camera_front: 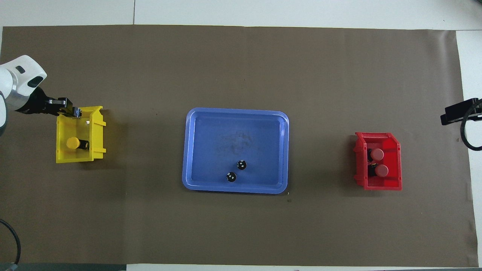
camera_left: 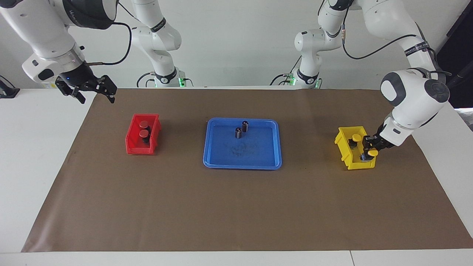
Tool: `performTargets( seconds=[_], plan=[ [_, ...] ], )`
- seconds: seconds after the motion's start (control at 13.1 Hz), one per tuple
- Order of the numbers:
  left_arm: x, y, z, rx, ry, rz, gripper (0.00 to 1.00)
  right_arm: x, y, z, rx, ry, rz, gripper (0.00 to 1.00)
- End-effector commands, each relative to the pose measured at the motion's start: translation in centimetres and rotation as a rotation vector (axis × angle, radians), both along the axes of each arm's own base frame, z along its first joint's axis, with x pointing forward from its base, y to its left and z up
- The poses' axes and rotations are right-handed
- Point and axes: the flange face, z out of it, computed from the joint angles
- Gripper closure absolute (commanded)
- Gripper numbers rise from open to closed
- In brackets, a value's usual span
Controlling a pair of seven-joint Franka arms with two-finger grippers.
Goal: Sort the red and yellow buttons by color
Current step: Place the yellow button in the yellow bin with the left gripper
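Two red buttons (camera_left: 143,129) (camera_front: 379,162) lie in the red bin (camera_left: 133,147) (camera_front: 395,145) toward the right arm's end of the table. One yellow button (camera_left: 356,137) (camera_front: 72,143) rests in the yellow bin (camera_left: 345,146) (camera_front: 96,130) at the left arm's end. My left gripper (camera_left: 369,149) (camera_front: 77,112) reaches into the end of that bin farther from the robots, shut on a second yellow button (camera_left: 372,152). My right gripper (camera_left: 95,96) waits open with nothing in it, raised over the mat's edge near the red bin.
A blue tray (camera_left: 258,155) (camera_front: 203,150) sits mid-table between the two bins. Two dark capless cylinders (camera_left: 241,129) (camera_front: 236,170) stand in it on the side nearer the robots. A brown mat (camera_left: 236,207) covers the table.
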Motion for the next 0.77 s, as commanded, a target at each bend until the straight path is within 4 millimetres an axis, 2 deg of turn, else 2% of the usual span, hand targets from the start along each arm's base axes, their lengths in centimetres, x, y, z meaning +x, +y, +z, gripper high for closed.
performTargets(
  seconds=[0.0, 0.31, 0.38, 0.46, 0.54, 0.61, 0.69],
  plan=[
    [-1.8, 0.3, -0.9, -0.012, 0.000, -0.013, 0.99, -0.6, 0.3, 0.1, 0.014, 0.007, -0.006, 0.00],
    [-2.2, 0.1, -3.3, -0.008, -0.030, -0.020, 0.99, -0.5, 0.3, 0.1, 0.014, 0.007, -0.006, 0.00],
    [-2.4, 0.2, -3.5, -0.008, -0.035, -0.018, 0.93, -0.6, 0.3, 0.1, 0.014, 0.007, -0.006, 0.00],
    [-2.4, 0.2, -3.5, -0.009, -0.035, -0.017, 0.65, -0.5, 0.3, 0.1, 0.014, 0.009, -0.006, 0.00],
    [-2.4, 0.2, -3.4, -0.008, -0.032, -0.017, 0.49, -0.5, 0.3, 0.1, 0.014, 0.009, -0.006, 0.00],
    [-2.3, 0.2, -3.2, -0.008, -0.033, -0.015, 0.40, -0.6, 0.3, 0.1, 0.014, 0.007, -0.006, 0.00],
    [-2.3, 0.1, -3.0, -0.010, -0.032, -0.015, 0.36, -0.6, 0.3, 0.1, 0.014, 0.007, -0.006, 0.00]
  ],
)
